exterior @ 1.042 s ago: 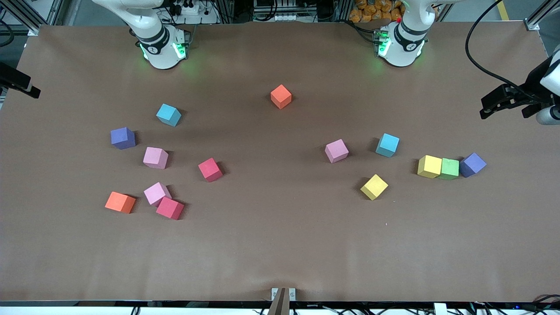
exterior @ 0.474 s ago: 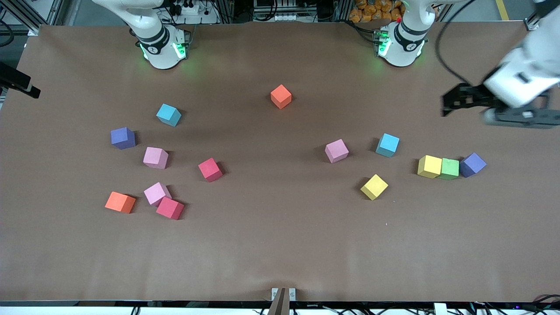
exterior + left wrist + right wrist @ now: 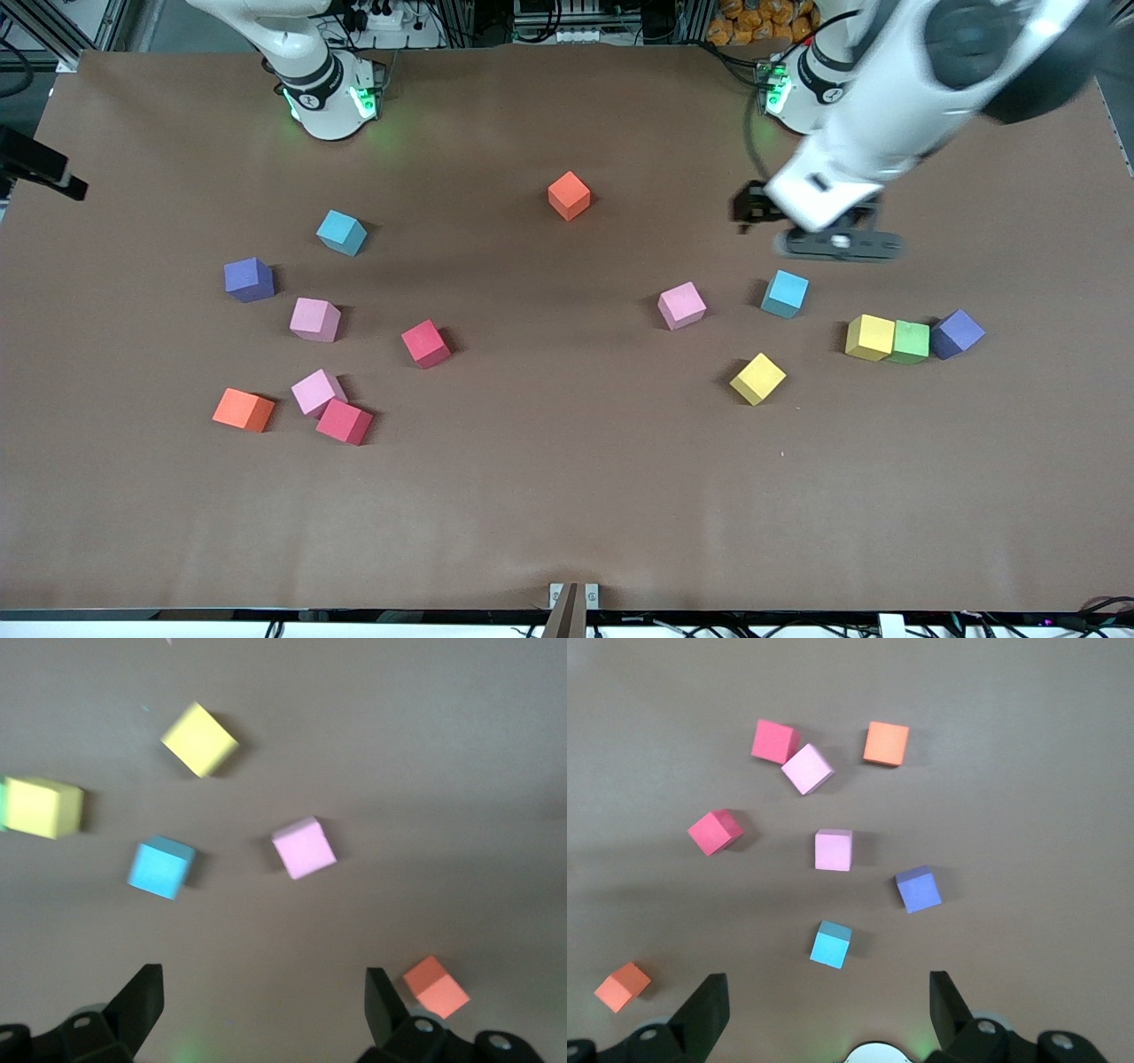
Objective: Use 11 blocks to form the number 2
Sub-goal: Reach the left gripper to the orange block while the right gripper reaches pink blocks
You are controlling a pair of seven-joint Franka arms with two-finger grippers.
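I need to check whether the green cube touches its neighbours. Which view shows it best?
The front view: the green cube sits whole between a yellow cube and a purple cube, touching the yellow one. The left wrist view catches only a green sliver at its edge; the right wrist view misses it.

- blocks: two orange (image 3: 569, 195) (image 3: 243, 410); two red (image 3: 426, 344) (image 3: 344, 422); three pink (image 3: 682, 306) (image 3: 314, 320) (image 3: 318, 392); two yellow (image 3: 757, 379) (image 3: 869, 338); two light blue (image 3: 341, 233) (image 3: 785, 294); two purple (image 3: 249, 280) (image 3: 957, 334);
- cube (image 3: 911, 343): green;
- table (image 3: 567, 496): plain brown

My high front camera faces both arms across the tabletop (image 3: 567, 496); my wrist cameras look straight down, sharing an orange block (image 3: 569, 195).
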